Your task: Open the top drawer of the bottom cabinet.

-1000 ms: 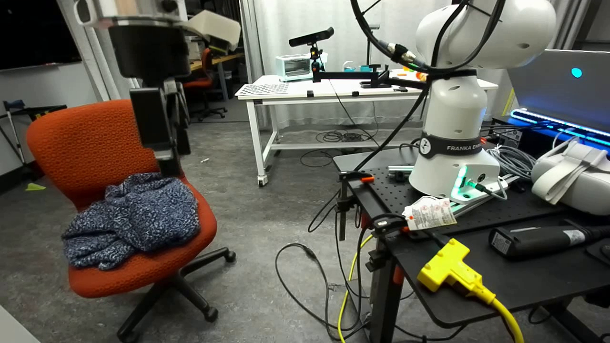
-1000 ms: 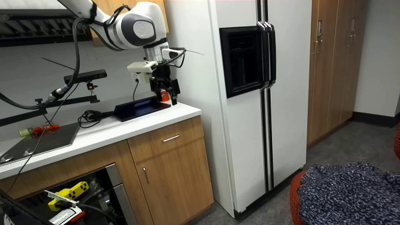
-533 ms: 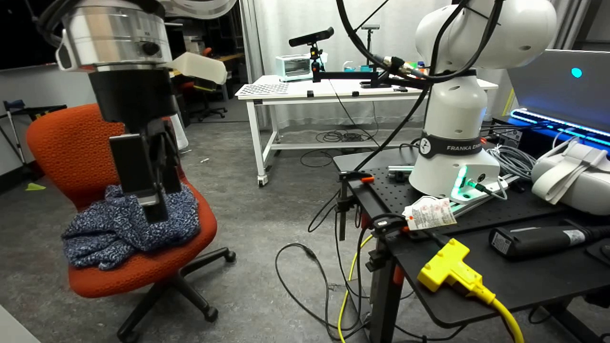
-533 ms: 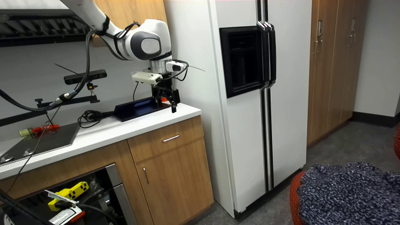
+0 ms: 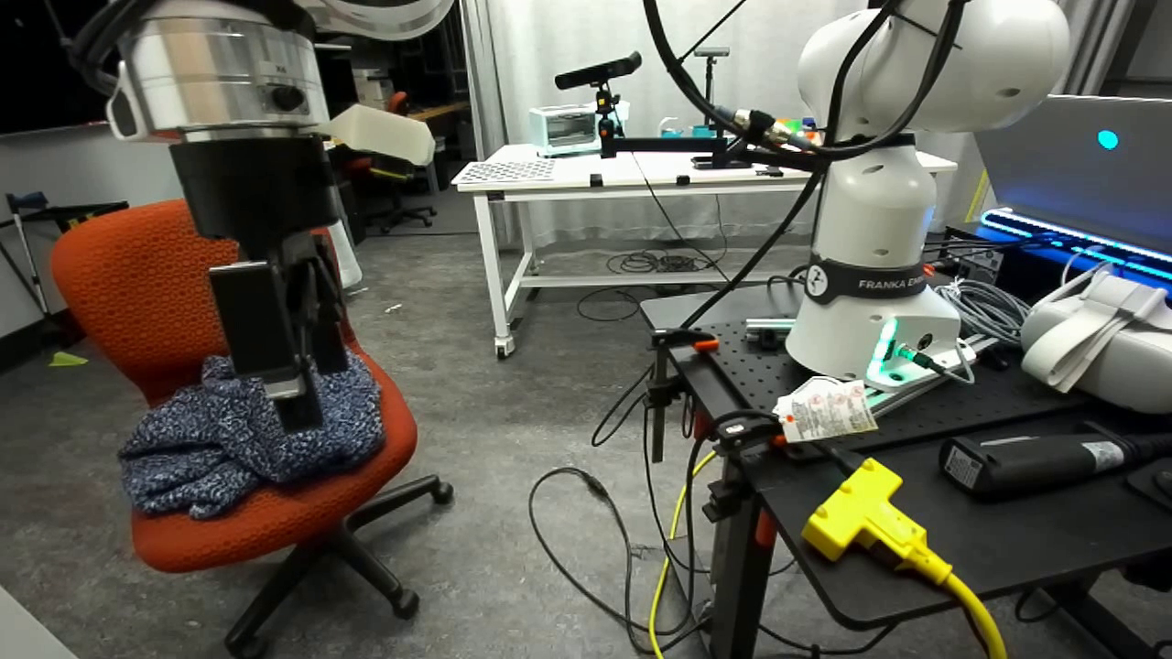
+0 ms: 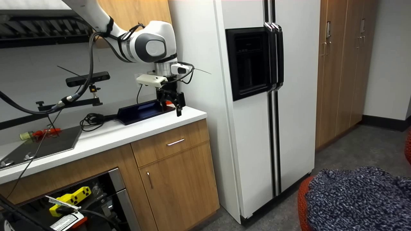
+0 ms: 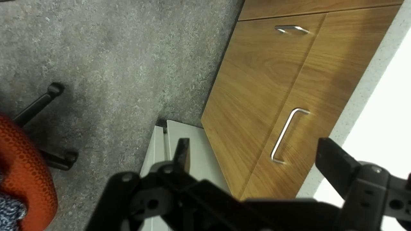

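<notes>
Hand (image 7: pixel 253 152) now lower, drawer (image 7: pixel 321 93) partly behind it in wrist view.

two cameras outside, another at the wrist
in an exterior view the camera looks slightly down across the floor (image 5: pixel 490 430) toward the robot base (image 5: pixel 870 229), the fingers (image 5: pixel 298 412) near the lens and a pale curtain (image 5: pixel 549 46) far behind; in an exterior view, from higher than the worktop (image 6: pixel 109 134), it faces the top drawer (image 6: pixel 170 137) and the fridge (image 6: pixel 252 134) at an angle, the fingers farther off; the wrist view looks steeply down past the fingers over the worktop's edge, and shares the top drawer and the fridge with an exterior view; the orange chair (image 5: pixel 156 284) shows in all three.
</notes>
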Controlling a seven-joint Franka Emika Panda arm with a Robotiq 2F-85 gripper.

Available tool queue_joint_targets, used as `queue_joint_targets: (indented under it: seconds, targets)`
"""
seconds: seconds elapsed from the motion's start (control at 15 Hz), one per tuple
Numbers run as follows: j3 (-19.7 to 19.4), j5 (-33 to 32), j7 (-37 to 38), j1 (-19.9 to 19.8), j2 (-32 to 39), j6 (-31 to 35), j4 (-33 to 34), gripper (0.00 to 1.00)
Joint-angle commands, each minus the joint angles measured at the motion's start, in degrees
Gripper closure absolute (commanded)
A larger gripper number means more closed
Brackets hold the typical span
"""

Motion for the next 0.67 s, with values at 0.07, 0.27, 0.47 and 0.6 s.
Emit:
queue_joint_targets:
  seconds: [0.07, 0.27, 0.47, 0.6]
  targets:
    - [0.4, 3.7, -2.6, -0.4, 2.5, 3.7, -1.2, 0.00]
    - [0.8, 6.8, -4.9, -1.2, 5.5, 6.9, -1.2, 0.00]
    - [1.5, 9.2, -7.3, -2.2, 8.7, 8.4, -0.6, 0.00]
    - [0.5, 6.9, -4.9, -1.3, 7.8, 7.4, -1.3, 0.00]
